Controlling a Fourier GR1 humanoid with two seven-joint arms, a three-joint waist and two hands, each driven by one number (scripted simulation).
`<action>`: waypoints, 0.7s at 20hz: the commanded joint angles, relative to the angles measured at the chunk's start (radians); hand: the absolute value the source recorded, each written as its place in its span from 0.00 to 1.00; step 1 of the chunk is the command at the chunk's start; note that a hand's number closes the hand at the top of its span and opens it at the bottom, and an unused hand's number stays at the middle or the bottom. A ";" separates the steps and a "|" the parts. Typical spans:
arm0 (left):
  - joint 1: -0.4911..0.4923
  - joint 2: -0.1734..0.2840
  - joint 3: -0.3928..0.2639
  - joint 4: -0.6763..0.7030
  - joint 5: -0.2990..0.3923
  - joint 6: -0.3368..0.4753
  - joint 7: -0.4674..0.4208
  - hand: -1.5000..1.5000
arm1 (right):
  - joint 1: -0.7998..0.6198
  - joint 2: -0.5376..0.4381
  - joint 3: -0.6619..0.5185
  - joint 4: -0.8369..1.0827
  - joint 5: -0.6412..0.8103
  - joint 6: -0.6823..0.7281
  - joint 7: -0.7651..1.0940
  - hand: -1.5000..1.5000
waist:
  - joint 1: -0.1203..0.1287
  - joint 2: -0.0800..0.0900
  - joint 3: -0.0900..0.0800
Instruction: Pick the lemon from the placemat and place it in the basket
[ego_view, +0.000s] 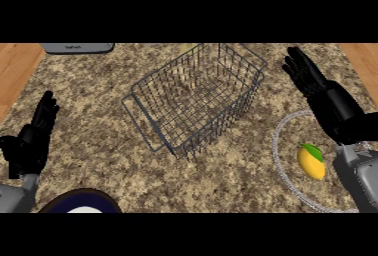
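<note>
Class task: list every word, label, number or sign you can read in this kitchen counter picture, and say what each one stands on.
No text can be read.
The grey object at the counter's top edge carries a small dark mark, too blurred to read.
The wire basket, lemon and placemat bear none.

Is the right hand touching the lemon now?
Apart. The head view shows the right hand open, raised beyond the lemon, with bare placemat visible between them.

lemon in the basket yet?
No. The lemon lies on the round placemat, right of the wire basket, which holds nothing visible. The right hand is open above it.
</note>
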 joint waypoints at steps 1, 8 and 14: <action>-0.004 0.051 0.015 -0.045 -0.032 -0.019 -0.013 0.50 | 0.014 0.010 -0.001 -0.022 -0.059 0.072 -0.010 1.00 | -0.002 0.021 -0.043; -0.092 0.065 -0.072 -0.124 -0.088 -0.098 -0.015 0.50 | 0.164 0.210 0.189 0.044 -0.336 0.356 -0.084 1.00 | -0.005 0.036 -0.038; -0.063 0.072 -0.066 -0.193 -0.119 -0.088 0.069 0.50 | 0.386 0.188 0.307 -0.263 0.074 0.092 -0.171 0.00 | -0.024 0.016 -0.044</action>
